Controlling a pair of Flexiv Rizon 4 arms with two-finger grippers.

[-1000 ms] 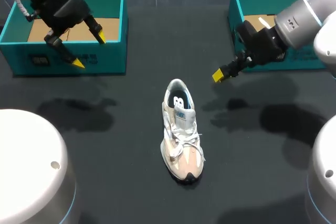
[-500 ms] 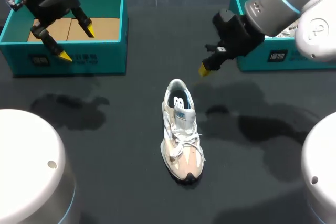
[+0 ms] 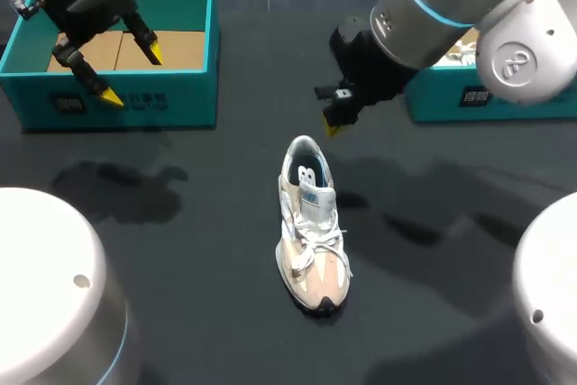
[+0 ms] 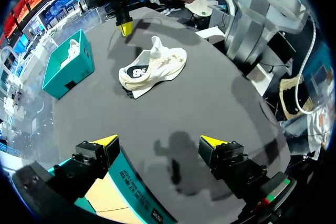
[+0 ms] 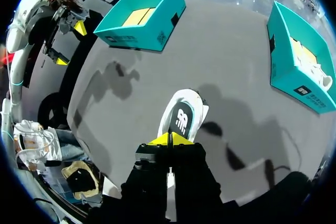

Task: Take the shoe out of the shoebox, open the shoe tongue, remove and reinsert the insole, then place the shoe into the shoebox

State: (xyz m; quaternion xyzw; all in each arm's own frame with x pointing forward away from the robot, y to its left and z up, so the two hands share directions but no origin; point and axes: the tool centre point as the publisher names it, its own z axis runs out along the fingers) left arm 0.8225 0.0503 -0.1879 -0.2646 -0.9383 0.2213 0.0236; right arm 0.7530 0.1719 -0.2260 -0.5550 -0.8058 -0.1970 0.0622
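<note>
Teal cardboard forms two boxes at the far side of the dark table (image 3: 207, 223): the left shoebox (image 3: 180, 101) and the right shoebox (image 3: 428, 105). Our left arm enters from the far left corner and holds the left gripper (image 3: 132, 71) above the front wall of the left shoebox, fingers spread wide and empty. Our right arm reaches from the right past the right shoebox toward the middle. The right gripper (image 3: 334, 123) points down, its yellow tips pressed together with nothing between them, just behind the heel of the shoe (image 3: 311, 223). The shoe stands on its sole on the table, between the two boxes and outside both, with its toe toward us. The head view shows only one yellow tip of the right gripper, whereas the right wrist view shows both tips meeting directly over the heel opening, with the dark insole (image 5: 181, 121) ahead of them. The left wrist view shows the shoe from its side, well ahead of the open fingers, and a white object (image 4: 73, 50) inside the right shoebox. Compared with one second ago, our right gripper has travelled from beside the right shoebox to the heel. Our left gripper has shifted slightly farther left, and the shoe has not moved.
</note>
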